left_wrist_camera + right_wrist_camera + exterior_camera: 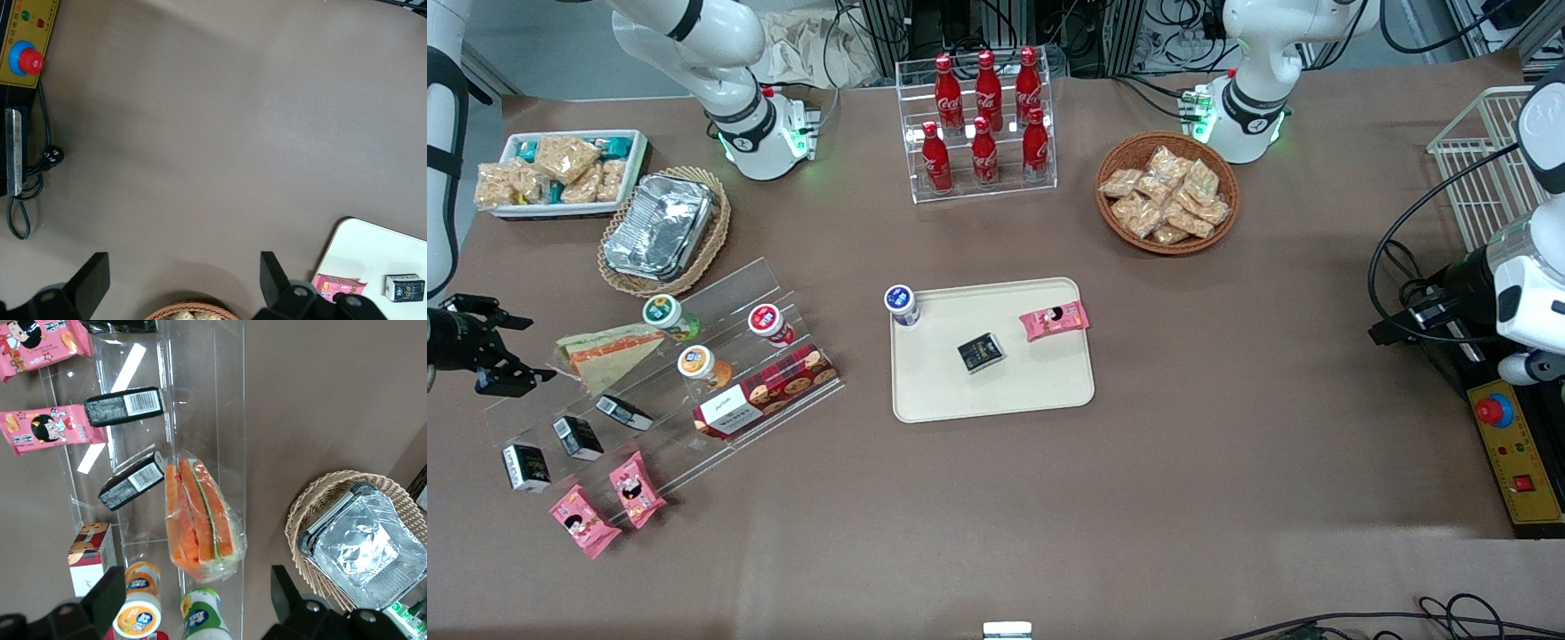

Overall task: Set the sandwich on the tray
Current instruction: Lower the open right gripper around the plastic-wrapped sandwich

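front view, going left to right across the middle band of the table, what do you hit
claw → sandwich → red-lidded cup → blue-lidded cup → black box and pink packet, both on the tray

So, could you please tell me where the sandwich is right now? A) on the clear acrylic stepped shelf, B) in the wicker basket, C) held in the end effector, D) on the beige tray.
A: the sandwich lies on the acrylic shelf; the open end effector is beside it, apart.

Bright, even light; soft shadows.
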Robot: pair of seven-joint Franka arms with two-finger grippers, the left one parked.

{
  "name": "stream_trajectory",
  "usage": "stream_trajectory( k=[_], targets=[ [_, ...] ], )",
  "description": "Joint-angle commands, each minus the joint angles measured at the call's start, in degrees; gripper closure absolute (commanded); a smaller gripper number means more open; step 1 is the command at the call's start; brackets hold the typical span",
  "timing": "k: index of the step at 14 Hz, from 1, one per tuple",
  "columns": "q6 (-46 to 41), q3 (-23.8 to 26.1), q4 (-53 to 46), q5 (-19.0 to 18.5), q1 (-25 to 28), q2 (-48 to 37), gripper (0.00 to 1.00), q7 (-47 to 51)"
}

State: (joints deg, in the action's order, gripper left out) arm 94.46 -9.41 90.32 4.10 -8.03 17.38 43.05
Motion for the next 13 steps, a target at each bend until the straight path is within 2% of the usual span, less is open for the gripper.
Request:
stream_trajectory(
  k=[1, 5, 13],
  targets=[
    [0.99, 0.35, -0.15, 0.21, 0.20, 1.17, 0.04, -0.68],
    [3.00, 0.44, 2.31, 1.44, 0.03, 1.08, 0.04, -0.68],
    [5.11, 0.53, 7.67, 1.53, 0.38, -0.32, 0.04, -0.77]
  ],
)
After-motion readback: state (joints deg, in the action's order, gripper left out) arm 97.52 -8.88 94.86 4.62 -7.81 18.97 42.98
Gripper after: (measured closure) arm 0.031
